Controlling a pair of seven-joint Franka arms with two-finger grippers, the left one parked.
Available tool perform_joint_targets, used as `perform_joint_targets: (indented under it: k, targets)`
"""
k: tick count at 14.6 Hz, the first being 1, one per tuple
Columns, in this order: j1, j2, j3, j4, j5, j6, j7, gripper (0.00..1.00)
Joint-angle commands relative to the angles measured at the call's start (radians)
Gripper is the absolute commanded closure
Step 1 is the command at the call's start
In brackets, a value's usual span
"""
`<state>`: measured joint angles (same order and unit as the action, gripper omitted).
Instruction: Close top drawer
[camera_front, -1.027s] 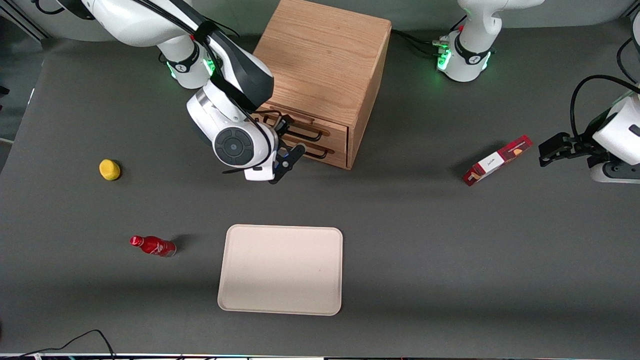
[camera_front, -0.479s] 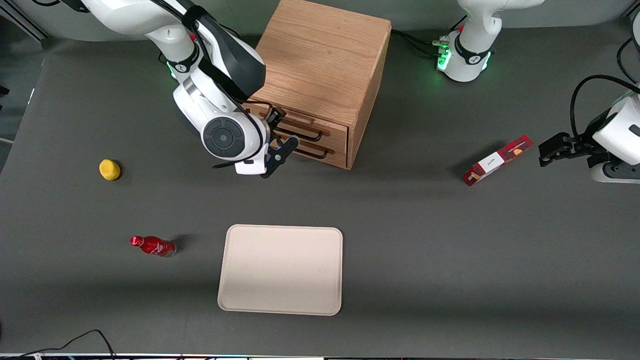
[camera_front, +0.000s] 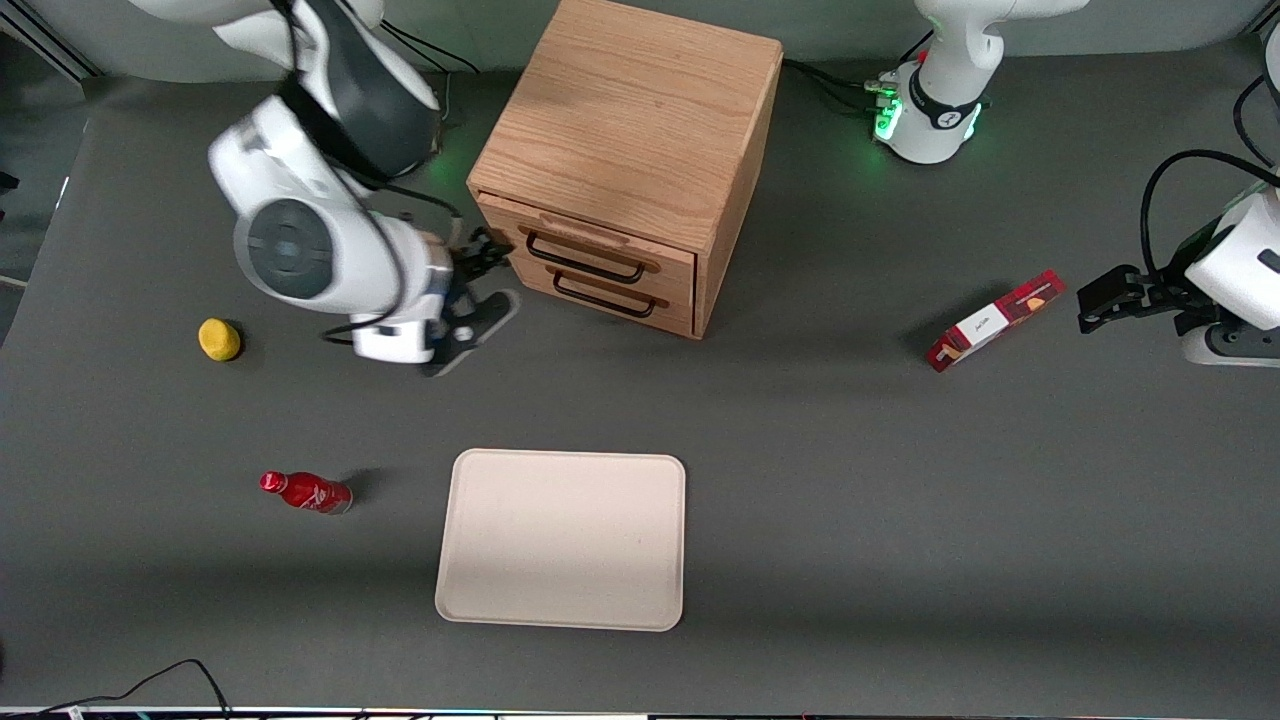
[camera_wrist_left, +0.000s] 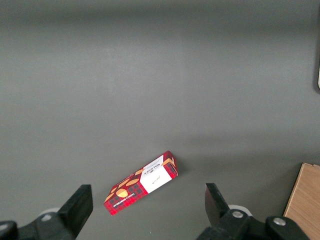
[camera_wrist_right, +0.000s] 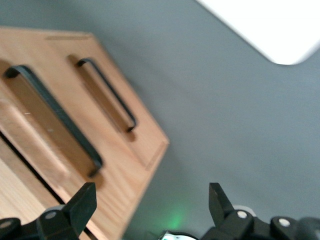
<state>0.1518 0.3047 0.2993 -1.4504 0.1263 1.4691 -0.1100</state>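
1. Task thing: the top drawer (camera_front: 668, 270) is the upper of two in the wooden cabinet (camera_front: 630, 110), which stands toward 12 o'clock on the surface (camera_front: 850, 480) in the front view.
2. Its face looks level with the lower drawer (camera_front: 668, 310) below it. The right wrist view shows only a thin dark seam along the top drawer (camera_wrist_right: 37, 135), so we judge it is in, or very nearly.
3. The hand (camera_front: 485, 285) hangs at about 9 o'clock of the drawer front, toward the working arm's end. It is just beside the cabinet corner and touches nothing we can see.
4. Hand state: the wrist view shows the hand (camera_wrist_right: 150, 195) with its fingers spread wide and nothing between them.
5. Step in hand, our read: the push is over, so this is clearing and checking.
6. Next move, if the seam proves to be a real gap: square up in front of the drawer and press flat on the wood beside the black wire handle (camera_front: 585, 262), not on the wire, pushing straight in.
7. If it is flush, we back the hand off and avoid snagging the handle.
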Motion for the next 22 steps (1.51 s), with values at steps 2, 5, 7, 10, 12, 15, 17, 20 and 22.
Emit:
perform_joint_targets:
  k: [2,5,7,10,12,15,17,20,22]
  targets:
    - [0.0,-0.082,-0.153,-0.016,-0.141,0.005,0.096,0.0]
    - [-0.011,-0.12,-0.238,-0.033,-0.234,0.106,0.297,0.0]
    - [-0.044,-0.185,-0.291,-0.089,-0.205,0.164,0.323,0.0]
    - [-0.067,-0.3,-0.369,-0.2,-0.129,0.218,0.325,0.0]
    - [-0.06,-0.372,-0.408,-0.26,-0.128,0.211,0.313,0.0]
    - [-0.06,-0.43,-0.425,-0.283,-0.128,0.201,0.316,0.0]
    - [-0.06,-0.434,-0.427,-0.282,-0.125,0.171,0.317,0.0]
    - [-0.058,-0.426,-0.427,-0.277,-0.114,0.172,0.323,0.0]
    - [-0.058,-0.421,-0.425,-0.277,-0.114,0.172,0.322,0.0]
